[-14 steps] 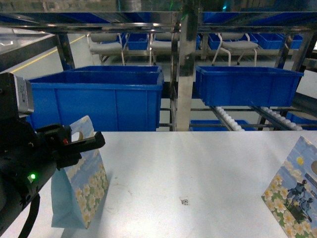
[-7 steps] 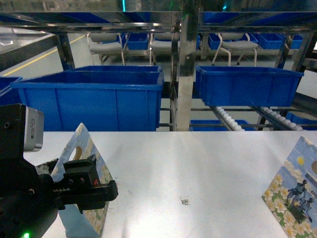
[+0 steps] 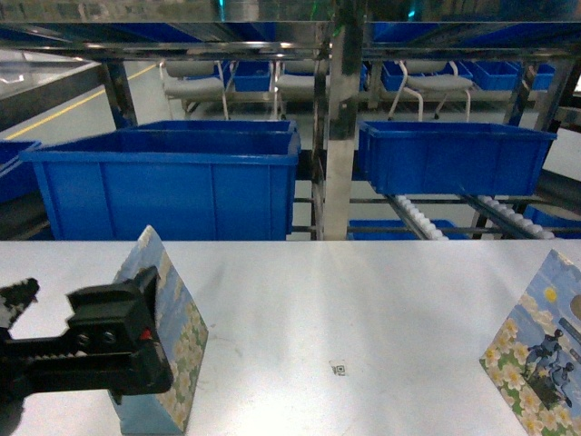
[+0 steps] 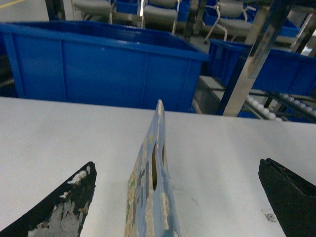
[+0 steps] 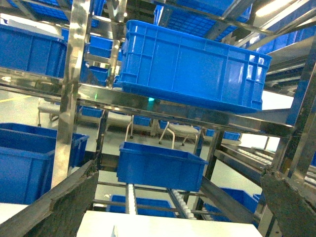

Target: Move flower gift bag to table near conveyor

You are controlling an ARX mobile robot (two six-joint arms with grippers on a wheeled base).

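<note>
Behind the white table [image 3: 381,300] runs the conveyor [image 3: 427,221], and near the table's front left corner the flower gift bag [image 3: 168,341] stands upright between the spread fingers of the left gripper [image 4: 175,197], apparently released, so backing away looks next.

Bare matte white table [image 3: 363,291] lies open between two upright flowered paper gift bags [image 3: 163,336] [image 3: 540,363]; big blue plastic bins [image 3: 172,186] wall off its far edge.
</note>
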